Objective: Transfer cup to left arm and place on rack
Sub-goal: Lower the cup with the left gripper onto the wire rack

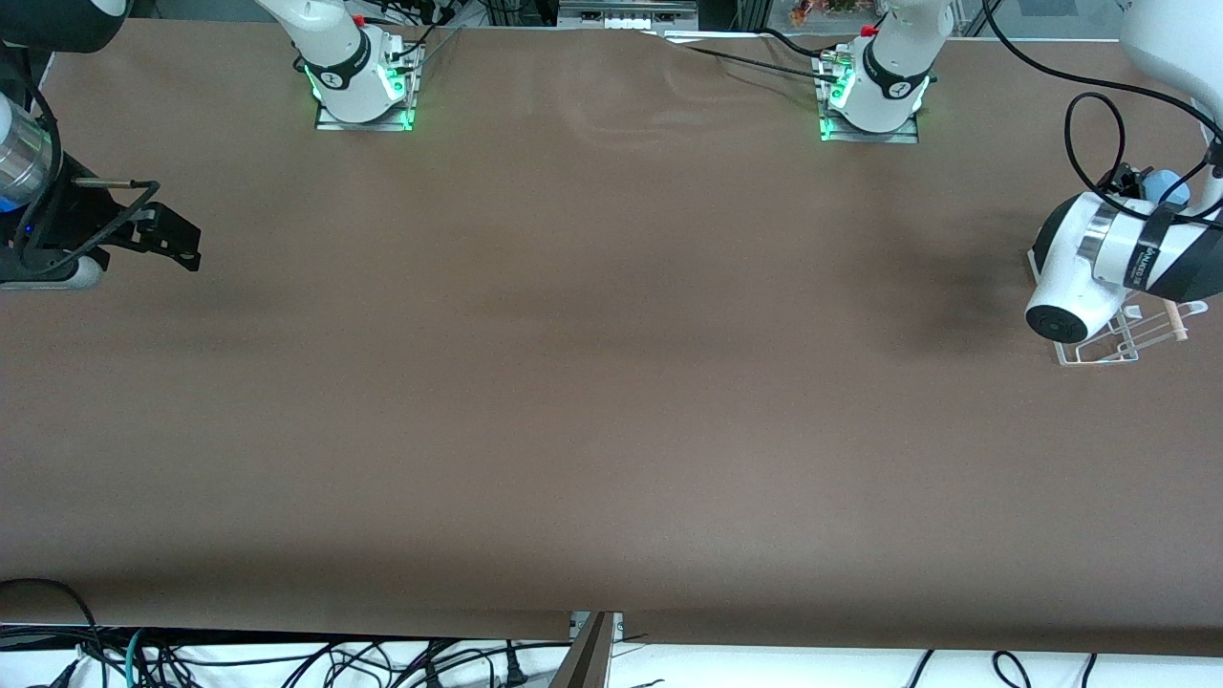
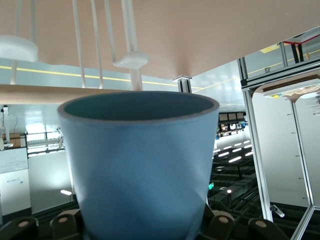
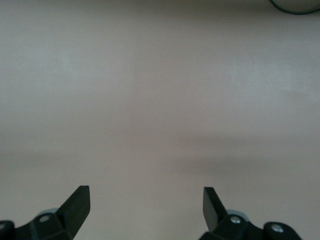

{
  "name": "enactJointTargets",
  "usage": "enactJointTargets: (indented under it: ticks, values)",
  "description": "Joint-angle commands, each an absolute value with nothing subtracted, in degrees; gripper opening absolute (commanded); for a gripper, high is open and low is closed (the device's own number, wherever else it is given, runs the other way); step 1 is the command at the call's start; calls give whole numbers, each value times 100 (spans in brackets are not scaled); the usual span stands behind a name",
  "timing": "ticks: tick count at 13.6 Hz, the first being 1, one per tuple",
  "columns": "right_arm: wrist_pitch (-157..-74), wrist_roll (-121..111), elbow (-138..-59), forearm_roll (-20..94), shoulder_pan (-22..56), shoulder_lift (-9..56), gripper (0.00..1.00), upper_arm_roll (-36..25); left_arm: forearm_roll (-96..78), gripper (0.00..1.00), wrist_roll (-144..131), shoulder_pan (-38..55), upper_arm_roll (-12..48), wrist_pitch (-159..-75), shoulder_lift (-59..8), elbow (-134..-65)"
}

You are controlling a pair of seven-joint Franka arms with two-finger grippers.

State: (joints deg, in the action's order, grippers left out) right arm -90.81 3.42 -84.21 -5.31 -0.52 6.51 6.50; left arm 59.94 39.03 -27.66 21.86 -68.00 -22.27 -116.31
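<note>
The left gripper (image 1: 1147,186) is positioned over the rack (image 1: 1123,339) at the left arm's end of the table (image 1: 592,382). In the front view the left arm (image 1: 1099,268) covers most of the rack; only the white wire base and one end of the pale wooden dowel (image 1: 1173,320) show below the wrist. The same view shows only a small light-blue part of the cup (image 1: 1168,188) past the wrist, with the gripper fingers not distinguishable.

The left wrist view supplies the missing detail. The cup (image 2: 140,170) fills the frame, seated at the gripper base with its open rim toward the top of the picture. The jaws are closed on the cup, which sits between them. Just past the rim, white wire pegs (image 2: 127,40) of the rack and the brown table surface appear; whether the cup touches a peg cannot be told.

The right gripper (image 1: 167,234) waits over the table at the right arm's end. The right wrist view shows its two fingertips (image 3: 77,202) spread wide apart, holding nothing, with bare table surface beneath.
</note>
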Motion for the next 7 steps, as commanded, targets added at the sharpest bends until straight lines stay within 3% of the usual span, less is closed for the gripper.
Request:
enactJointTargets:
  ticks: [1, 7]
  values:
    - [-9105, 237, -8499, -580, -97, 580, 100, 694, 6240, 0, 3710, -2777, 2197, -6706, -2372, -11725]
    - [-9132, 246, -8490, -580, -88, 624, 100, 703, 6363, 0, 3463, -2839, 2162, -6724, -2610, -11725]
